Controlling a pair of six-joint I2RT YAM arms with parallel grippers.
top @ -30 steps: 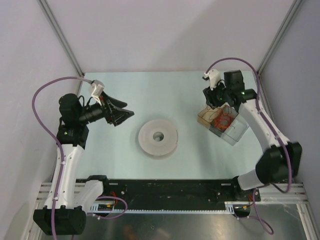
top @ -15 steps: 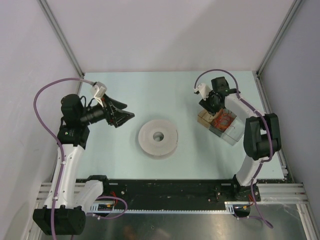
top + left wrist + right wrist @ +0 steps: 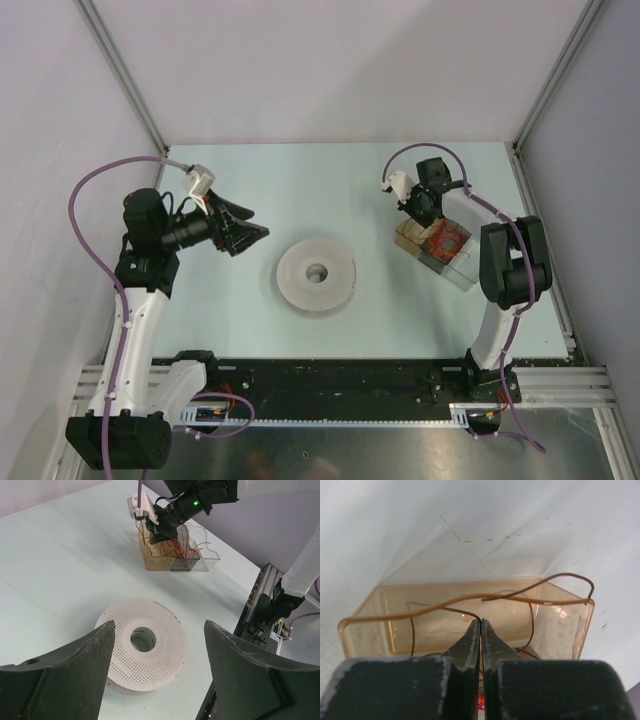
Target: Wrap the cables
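Here the right gripper [image 3: 480, 622] is clenched, its two fingers pressed flat together over the open amber box [image 3: 365, 622]. A strand of the cable [image 3: 568, 574] runs right up to the tips, so it looks pinched there, though the contact itself is too fine to be sure of. The rest of the thin dark wire loops across the box mouth, lying mostly side to side in the wrist view and arching over the rim at the right of that frame.

From above, the box sits right of centre on the surface. The white perforated spool [image 3: 316, 274] lies flat near the middle, to the lower left of the box and well apart from it. A small orange-red coil [image 3: 445, 240] rests inside the box.

The left gripper [image 3: 159, 625] is released, jaws spread wide, hovering left of the spool and aimed toward it.

Judging by this, the right arm alone reaches the cable, and the wire must travel toward frame centre to meet the spool, where the left arm is nearer.
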